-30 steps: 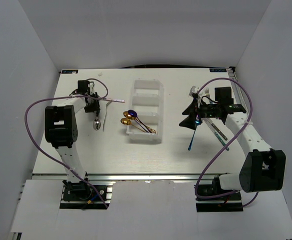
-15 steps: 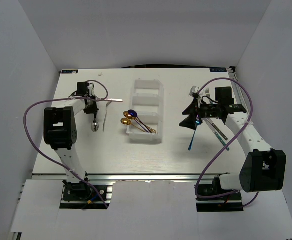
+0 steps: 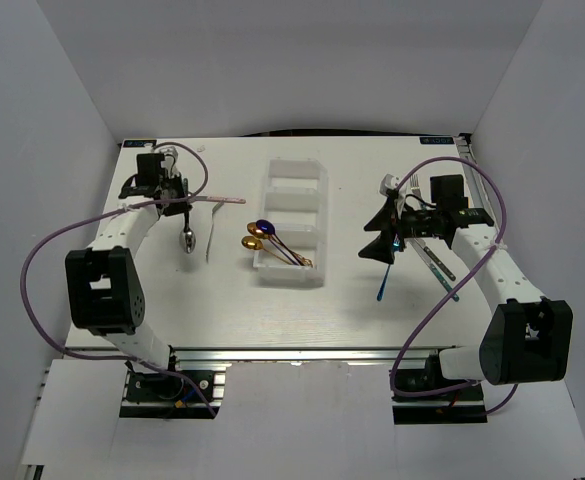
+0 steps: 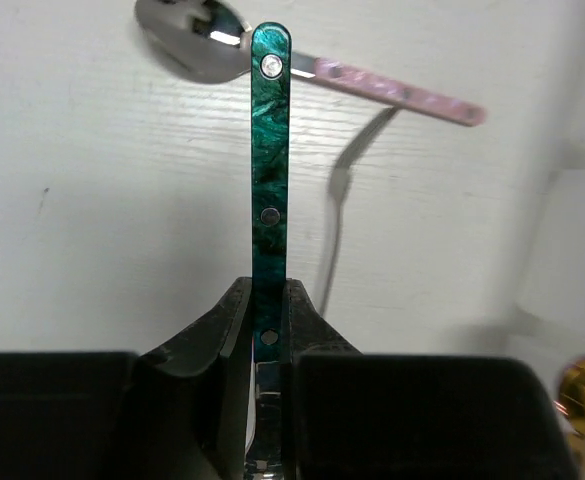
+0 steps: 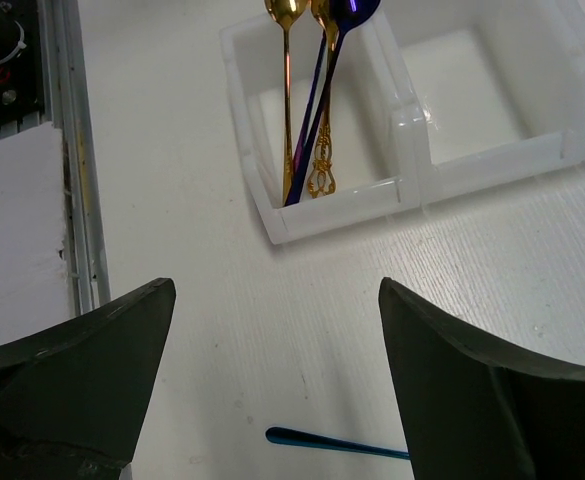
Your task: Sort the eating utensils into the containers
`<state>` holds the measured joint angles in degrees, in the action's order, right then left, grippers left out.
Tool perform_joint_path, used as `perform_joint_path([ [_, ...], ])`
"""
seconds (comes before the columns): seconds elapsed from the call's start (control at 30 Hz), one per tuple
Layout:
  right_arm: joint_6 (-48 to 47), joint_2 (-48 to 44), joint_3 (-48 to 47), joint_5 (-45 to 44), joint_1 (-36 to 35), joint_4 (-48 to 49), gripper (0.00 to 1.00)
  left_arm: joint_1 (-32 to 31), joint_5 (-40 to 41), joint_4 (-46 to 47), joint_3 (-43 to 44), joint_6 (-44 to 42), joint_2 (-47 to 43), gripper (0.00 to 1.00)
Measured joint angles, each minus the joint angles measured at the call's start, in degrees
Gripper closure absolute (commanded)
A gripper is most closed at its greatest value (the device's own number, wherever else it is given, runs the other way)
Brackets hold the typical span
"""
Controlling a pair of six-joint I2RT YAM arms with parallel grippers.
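**Operator:** What does the left wrist view add to the top view?

**Manual:** It shows you the left gripper (image 4: 269,300) pinching a marbled teal-handled metal utensil (image 4: 270,180). Its tip reaches over a pink-handled silver spoon (image 4: 392,88) lying on the tabletop (image 4: 92,230).

**Operator:** And the right arm?

**Manual:** You see the right gripper (image 5: 275,290) spread wide and empty, above a slim blue utensil (image 5: 337,443). Near it, the end compartment of the translucent white tray (image 5: 412,190) holds two gold spoons (image 5: 288,120) and an iridescent blue-purple spoon (image 5: 352,12). In the top view, the left arm reaches far-left.

Lab: white-walled robot enclosure (image 3: 62,100)
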<state>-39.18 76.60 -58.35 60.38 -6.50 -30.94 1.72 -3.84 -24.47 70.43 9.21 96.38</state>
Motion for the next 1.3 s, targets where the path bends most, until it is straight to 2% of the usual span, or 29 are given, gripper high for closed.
perform_joint_path([
  [0.13,-1.49,0.0,-0.04,0.37,-0.5,-0.92,0.11,0.0,-5.25,-0.15,-0.46,1.64,-3.67,0.98],
  [0.27,-5.92,-0.44,-0.04,-1.2,-4.39,-1.81,0.11,0.0,-14.84,-1.42,-0.87,4.33,-4.61,0.98],
  [0.5,-21.53,-6.97,-0.35,-9.81,-18.49,1.46,0.11,-1.03,-37.9,-1.64,-0.87,10.91,-6.14,0.99],
  [0.67,-35.58,-3.67,-9.05,-13.51,-23.85,-0.42,0.11,-5.79,-48.68,-1.38,-1.31,13.46,-9.35,0.98],
  [0.8,-43.15,0.24,-15.19,-18.38,-29.51,-1.29,0.12,-11.65,-53.27,-0.9,-1.9,14.86,-11.02,0.98],
  [0.97,-47.58,2.23,-16.28,-25.24,-36.79,-2.34,0.18,-17.73,-56.04,-1.27,-3.45,15.93,-10.71,0.98],
  [1.3,-49.79,3.72,-16.26,-35.21,-40.13,-2.43,0.38,-21.16,-57.77,-2.29,-3.56,16.37,-10.32,0.98],
])
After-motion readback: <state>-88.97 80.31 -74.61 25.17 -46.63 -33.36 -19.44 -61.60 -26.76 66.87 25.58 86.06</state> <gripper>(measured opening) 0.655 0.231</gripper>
